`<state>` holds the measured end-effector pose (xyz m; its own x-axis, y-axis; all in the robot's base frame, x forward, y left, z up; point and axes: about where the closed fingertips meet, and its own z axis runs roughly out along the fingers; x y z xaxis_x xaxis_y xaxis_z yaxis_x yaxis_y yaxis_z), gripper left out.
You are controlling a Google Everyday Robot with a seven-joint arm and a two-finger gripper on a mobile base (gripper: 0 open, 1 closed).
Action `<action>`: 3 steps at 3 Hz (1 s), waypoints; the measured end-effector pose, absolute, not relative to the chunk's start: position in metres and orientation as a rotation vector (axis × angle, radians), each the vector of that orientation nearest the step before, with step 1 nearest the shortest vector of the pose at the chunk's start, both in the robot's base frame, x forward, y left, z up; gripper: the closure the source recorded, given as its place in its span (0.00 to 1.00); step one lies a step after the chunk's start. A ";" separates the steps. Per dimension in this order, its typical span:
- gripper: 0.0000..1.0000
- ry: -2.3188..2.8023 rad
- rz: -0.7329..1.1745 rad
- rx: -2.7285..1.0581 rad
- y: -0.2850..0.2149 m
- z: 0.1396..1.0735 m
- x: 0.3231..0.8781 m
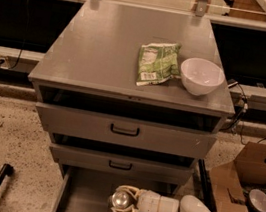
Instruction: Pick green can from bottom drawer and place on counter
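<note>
The bottom drawer (pixel 79 198) of the grey cabinet is pulled out. My gripper (pixel 121 201) reaches over it from the right on a white arm. Its pale fingers (pixel 127 190) are closed around the green can (pixel 120 199), of which the shiny silver round top shows; the dark sides are mostly hidden by the fingers. The can is held upright above the middle of the drawer. The counter (pixel 107 48), the flat grey cabinet top, lies above.
A flat green snack bag (pixel 156 63) and a white bowl (pixel 202 76) sit on the right half of the counter. Two upper drawers with black handles (pixel 124 130) are closed. A cardboard box (pixel 245 192) stands on the floor at right.
</note>
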<state>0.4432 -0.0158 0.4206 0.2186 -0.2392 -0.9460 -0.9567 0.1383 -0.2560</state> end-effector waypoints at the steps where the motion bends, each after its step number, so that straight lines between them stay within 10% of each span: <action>1: 1.00 1.260 0.791 -1.347 -0.016 0.421 0.443; 3: 1.00 1.117 0.865 -1.417 -0.001 0.527 0.401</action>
<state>0.4006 -0.0009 0.5270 0.2932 -0.1671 -0.9413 -0.9532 0.0247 -0.3013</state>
